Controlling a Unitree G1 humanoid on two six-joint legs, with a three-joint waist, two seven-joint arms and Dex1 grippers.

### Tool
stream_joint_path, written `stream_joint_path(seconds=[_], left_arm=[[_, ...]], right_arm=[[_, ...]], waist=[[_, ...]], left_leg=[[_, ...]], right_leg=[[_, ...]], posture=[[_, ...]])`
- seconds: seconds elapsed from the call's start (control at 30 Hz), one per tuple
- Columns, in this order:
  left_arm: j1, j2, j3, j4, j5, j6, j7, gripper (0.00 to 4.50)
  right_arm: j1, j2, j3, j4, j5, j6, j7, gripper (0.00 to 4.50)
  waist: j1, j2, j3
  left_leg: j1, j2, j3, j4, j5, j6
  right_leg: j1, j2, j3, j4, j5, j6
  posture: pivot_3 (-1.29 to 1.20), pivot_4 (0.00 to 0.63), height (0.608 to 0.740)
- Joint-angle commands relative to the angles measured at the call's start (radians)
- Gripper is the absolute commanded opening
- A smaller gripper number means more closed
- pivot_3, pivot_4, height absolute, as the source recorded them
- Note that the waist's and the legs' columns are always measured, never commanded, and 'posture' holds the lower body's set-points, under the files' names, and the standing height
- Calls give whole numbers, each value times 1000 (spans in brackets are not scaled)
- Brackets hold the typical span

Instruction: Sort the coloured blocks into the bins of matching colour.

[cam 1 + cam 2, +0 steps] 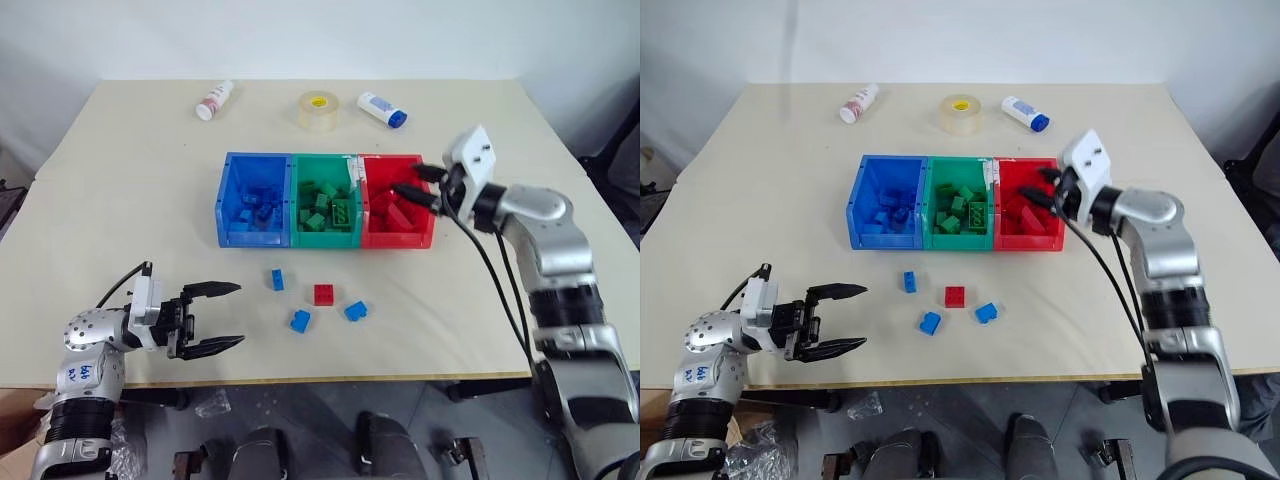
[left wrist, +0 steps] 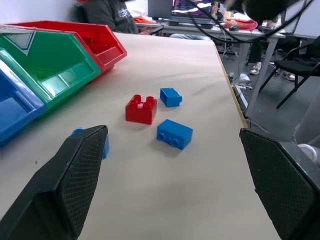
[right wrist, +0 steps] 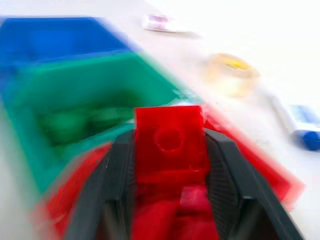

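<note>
Small red studded plastic brick (image 3: pixel 169 142) clamped between right gripper (image 3: pixel 170 165) fingers, above red plastic bin (image 1: pixel 425 236), beside green plastic bin (image 1: pixel 325 237). Risk: released off-centre, it lands in green. Left gripper (image 1: pixel 212 318) spread wide, empty, near 4 loose bricks (image 1: pixel 324 294).

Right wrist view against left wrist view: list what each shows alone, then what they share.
Right wrist alone: a red block clamped between the right hand fingers, the blue bin, the tape roll and two small bottles. Left wrist alone: the open left hand, a loose red block and blue blocks on the table. Both: the green bin and red bin.
</note>
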Motion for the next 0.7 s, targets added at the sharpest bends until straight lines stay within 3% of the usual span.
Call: stream_joint_path(seconds=[0.03,0.17,0.2,0.43,0.7], left_arm=[[-21,-4,-3,14,1,-18,-22,4500],[-30,-3,-6,26,-1,-19,-28,4500],[-31,-3,-7,28,-2,-19,-30,4500],[-51,3,-16,70,-2,-23,-53,4500],[-71,24,-12,112,-4,-31,-70,4500]], right_arm=[[-30,12,-2,71,-23,-89,0,3038],[30,-5,-7,-1,-4,-72,36,4360],[52,-12,-10,-33,5,-57,46,4434],[411,-201,-77,-459,152,124,229,4434],[806,-436,-261,-677,247,163,385,4434]], waist=[[0,0,0],[-2,0,0],[-2,0,0],[17,1,0],[10,0,0]], left_leg=[[0,0,0,0,0,0],[-1,0,0,0,0,0],[-1,0,-1,0,0,0],[-3,0,-2,1,0,0],[-3,0,-4,3,-1,1]], right_leg=[[0,0,0,0,0,0],[0,0,0,-1,0,0],[0,0,0,0,0,0],[0,0,-2,-2,0,0],[1,0,-2,-2,1,2]], posture=[[0,150,740],[0,150,740],[0,150,740],[0,150,740],[0,150,740]])
